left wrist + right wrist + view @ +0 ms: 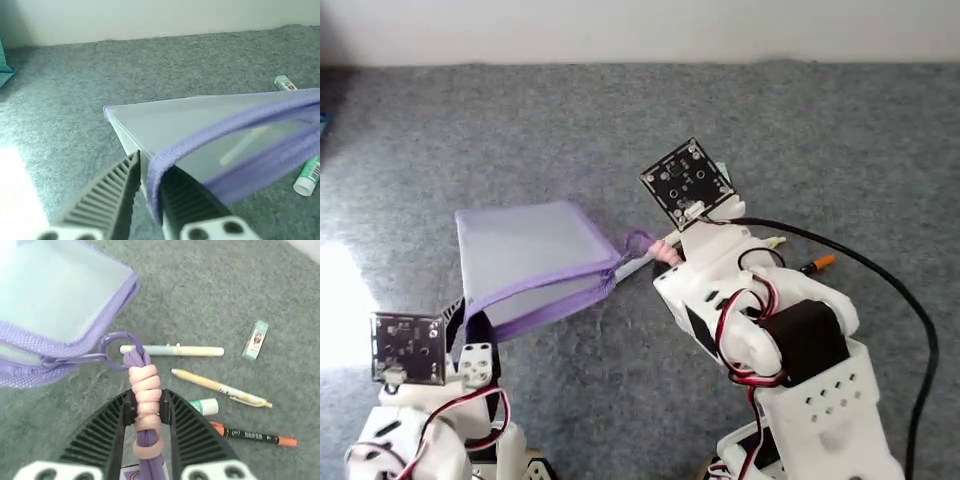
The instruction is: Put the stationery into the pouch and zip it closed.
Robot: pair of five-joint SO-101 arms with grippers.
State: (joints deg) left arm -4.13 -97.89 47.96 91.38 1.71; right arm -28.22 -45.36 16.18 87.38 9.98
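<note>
While the left gripper pinched the purple-edged corner of the pouch between nearly closed jaws, the right gripper was closed tight on the pink-and-purple cord tied to the zip pull's ring. The pouch lay between the two arms, with its mouth gaping along the near long edge. A pale stick shape showed through its wall in the left wrist view; whether it was inside or behind could not be told.

Farther out on the desk, beside the right arm, the stationery lay loose. The pastel pen was just past the ring, then, nearer the right arm, came the yellow pen, the glue stick and the orange marker; the small eraser lay beyond the pastel pen.

The step in hand looked like working the zip to open the mouth. Done well, the pull would run straight along the line of the teeth, away from the left gripper. That gripper should act as a firm anchor so the fabric stayed taut and did not bunch. The mouth needed to be wide enough to take pens lengthwise before the cord was let go.
</note>
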